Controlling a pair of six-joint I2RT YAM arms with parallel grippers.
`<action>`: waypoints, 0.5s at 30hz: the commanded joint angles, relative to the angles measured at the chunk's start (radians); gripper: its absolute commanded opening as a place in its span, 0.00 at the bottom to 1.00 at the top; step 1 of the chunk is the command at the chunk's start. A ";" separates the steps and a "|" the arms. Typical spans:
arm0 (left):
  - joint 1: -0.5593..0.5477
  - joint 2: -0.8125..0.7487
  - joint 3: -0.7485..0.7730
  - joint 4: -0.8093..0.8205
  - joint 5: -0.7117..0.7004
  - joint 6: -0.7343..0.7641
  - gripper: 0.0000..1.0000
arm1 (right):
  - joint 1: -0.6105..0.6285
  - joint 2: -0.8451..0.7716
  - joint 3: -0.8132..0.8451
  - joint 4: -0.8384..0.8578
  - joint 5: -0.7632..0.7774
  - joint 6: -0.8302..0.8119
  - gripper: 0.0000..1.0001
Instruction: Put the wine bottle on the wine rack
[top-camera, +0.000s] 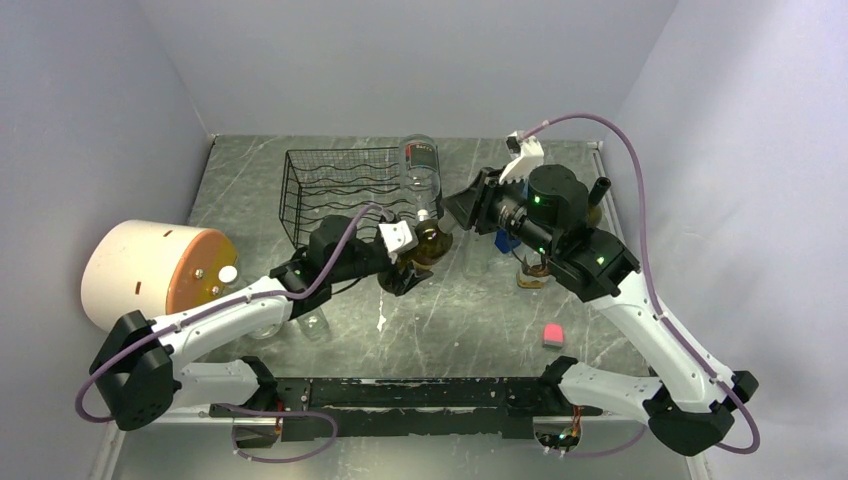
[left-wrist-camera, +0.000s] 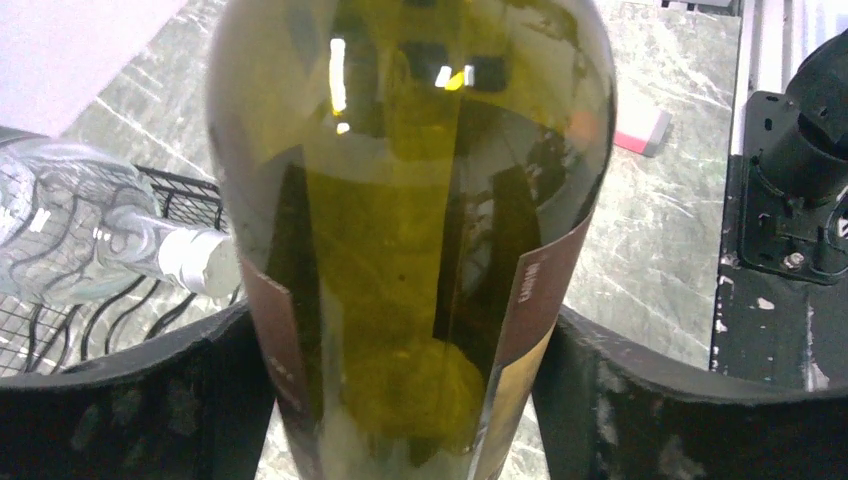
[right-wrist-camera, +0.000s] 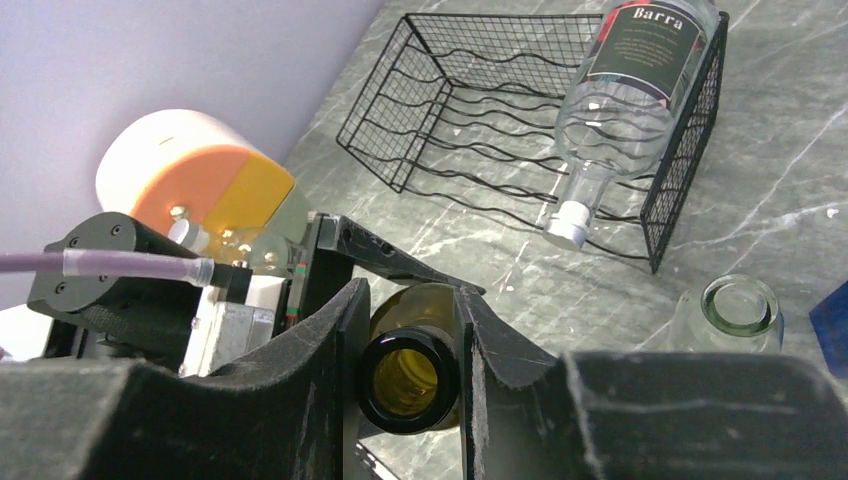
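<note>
Wine bottle (top-camera: 432, 243) axis left-right, mouth toward right arm | right hand (right-wrist-camera: 408, 292) clamped on neck | left hand (left-wrist-camera: 400, 315) straddles body, grip unclear

Wine rack (top-camera: 335, 190) sits rear centre on the tabletop (top-camera: 470, 320). A second bottle (top-camera: 422, 172) lies in the rack's right end, neck toward the front. Wine bottle (top-camera: 432, 243) is just in front of the rack's right corner. Drum (top-camera: 150, 272) far left. Jar (top-camera: 312, 325) front-left of the rack. Small block (top-camera: 552, 335) front right, well apart.
</note>
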 joint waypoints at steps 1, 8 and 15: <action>-0.005 0.001 -0.001 0.091 0.048 0.059 0.71 | -0.002 -0.049 0.047 0.126 -0.064 0.056 0.00; -0.004 -0.031 0.076 -0.031 -0.004 0.275 0.07 | -0.002 -0.067 0.049 -0.037 -0.061 -0.065 0.63; -0.004 -0.038 0.157 -0.103 -0.121 0.622 0.07 | -0.001 -0.121 0.056 -0.185 -0.038 -0.194 0.81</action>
